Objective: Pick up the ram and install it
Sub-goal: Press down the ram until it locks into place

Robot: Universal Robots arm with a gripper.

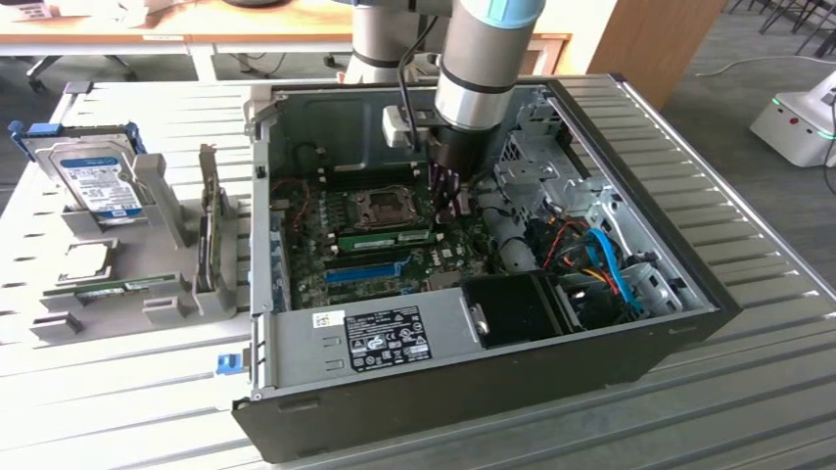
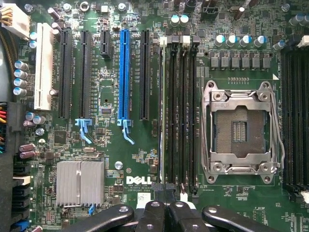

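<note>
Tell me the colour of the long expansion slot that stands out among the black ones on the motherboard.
Blue. The long expansion slot shows best in the wrist view, between black slots.

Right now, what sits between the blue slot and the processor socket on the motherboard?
One black expansion slot, then a row of black memory slots, in the wrist view.

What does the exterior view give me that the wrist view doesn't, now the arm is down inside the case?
Exterior view alone: the open computer case on the table, the hard drive in the rack at that view's left, and a green ram seated in a slot just below the gripper.

Wrist view alone: the grey heatsink.

Both: the motherboard, its CPU socket and the blue expansion slot.
</note>
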